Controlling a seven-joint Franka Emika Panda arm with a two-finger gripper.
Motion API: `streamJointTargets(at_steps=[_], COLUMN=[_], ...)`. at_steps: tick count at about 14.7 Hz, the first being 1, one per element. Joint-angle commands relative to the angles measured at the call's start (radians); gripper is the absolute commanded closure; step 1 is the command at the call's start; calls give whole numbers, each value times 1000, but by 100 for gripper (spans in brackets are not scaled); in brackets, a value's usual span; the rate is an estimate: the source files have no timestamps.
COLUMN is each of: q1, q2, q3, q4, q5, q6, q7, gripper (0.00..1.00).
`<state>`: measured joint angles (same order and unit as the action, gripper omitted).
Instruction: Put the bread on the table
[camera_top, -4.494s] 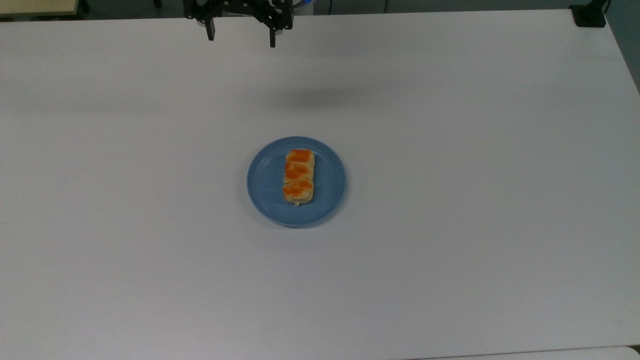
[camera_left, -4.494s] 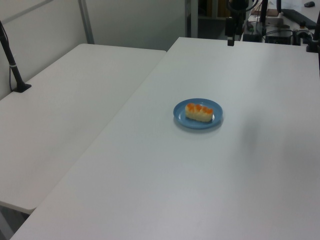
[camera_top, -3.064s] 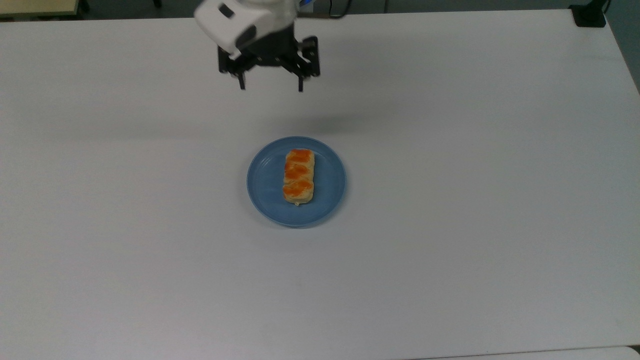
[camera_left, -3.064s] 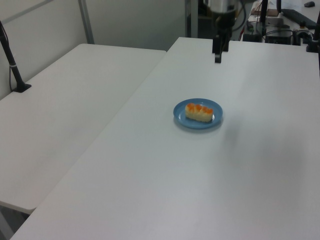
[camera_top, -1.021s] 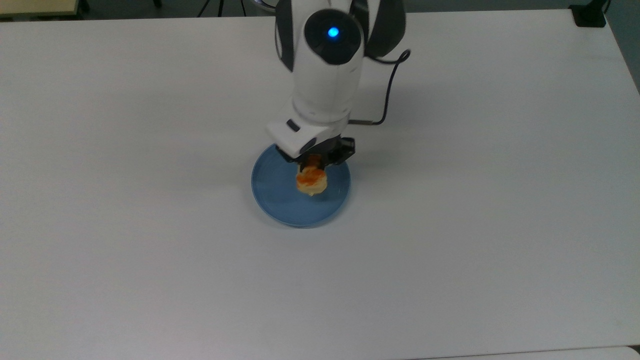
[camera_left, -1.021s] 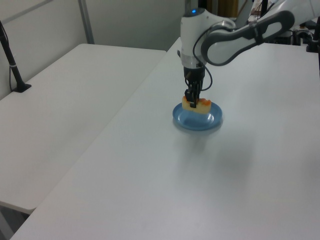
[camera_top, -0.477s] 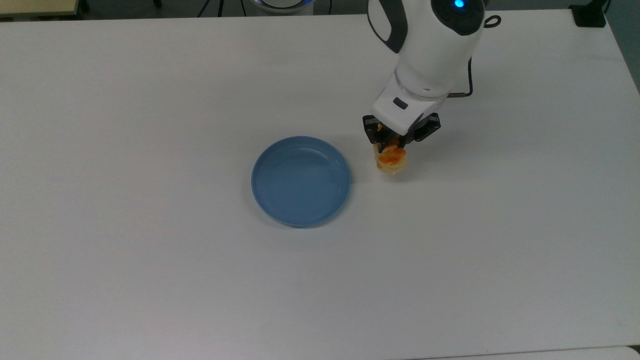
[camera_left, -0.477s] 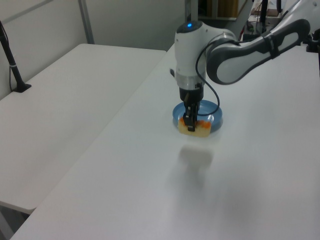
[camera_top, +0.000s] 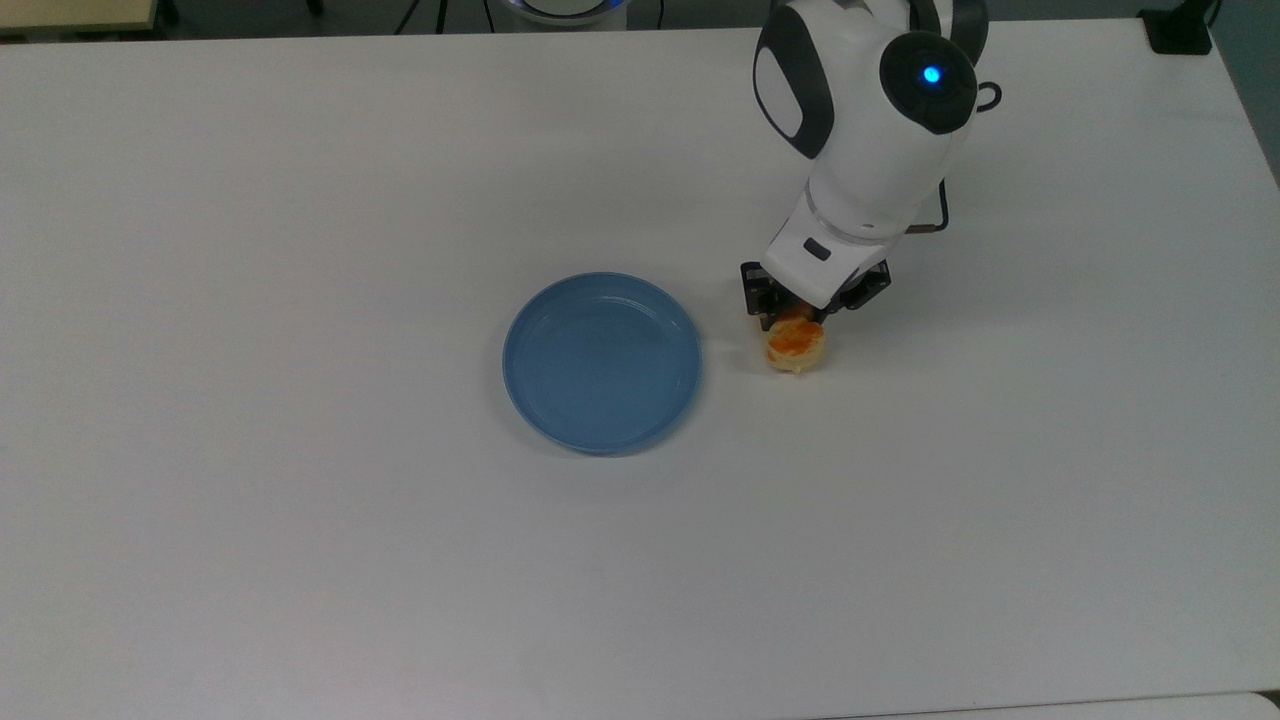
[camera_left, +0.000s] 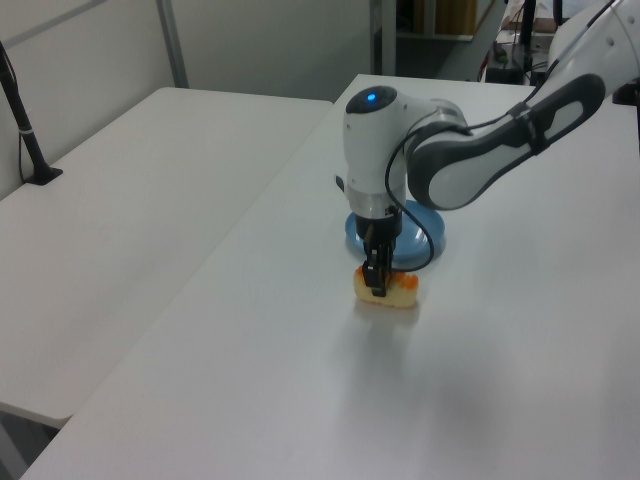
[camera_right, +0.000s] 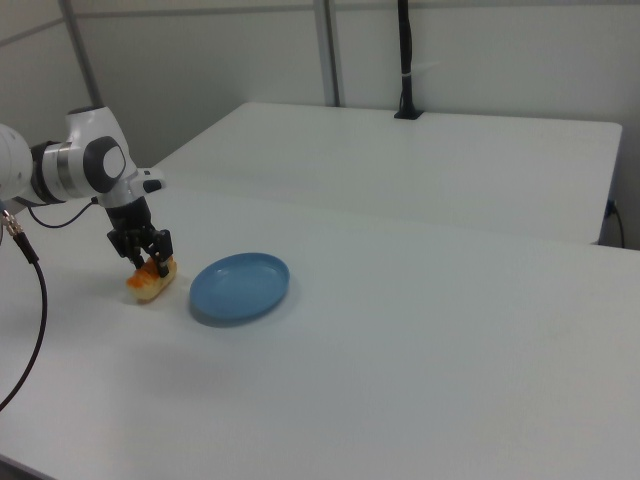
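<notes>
Both jaws are pinching the bread (camera_top: 796, 346), one on each long side, with the gripper (camera_top: 812, 306) pointing straight down from the white arm (camera_top: 868, 130). The bread is sitting between the fingertips, its orange-glazed top showing just below the gripper in the top view. It is lying off the blue plate (camera_top: 601, 361), just beside the plate's rim on the top view's right, low over the table (camera_top: 300, 560) or touching it; which of the two cannot be told. The plate is sitting bare on the table.
</notes>
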<state>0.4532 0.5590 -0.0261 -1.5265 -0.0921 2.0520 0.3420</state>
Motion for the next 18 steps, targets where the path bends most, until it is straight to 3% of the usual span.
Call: streamJointTargets(at_steps=[1,4,6,8,10,11,14,18], q1=[7,-5,-51,-129,-216,-287,-378,-389], q2=[-59,-145,-232,-322,-402,-450,-508,-531], q3=[-12,-21,-28,-29,-29,-28,-25,-26], q4=[-14,-9,-9,-12,-17,-18,-30,-34], q5=[-23,-23,-23,-20,-5,21,49,49], q6=[-27,-113,-212,-295,-367,-415,-490,-490], q7=[19,0,-23,-85,-231,-282,-294,-299], gripper=[0,0,0,0,0,0,0,0])
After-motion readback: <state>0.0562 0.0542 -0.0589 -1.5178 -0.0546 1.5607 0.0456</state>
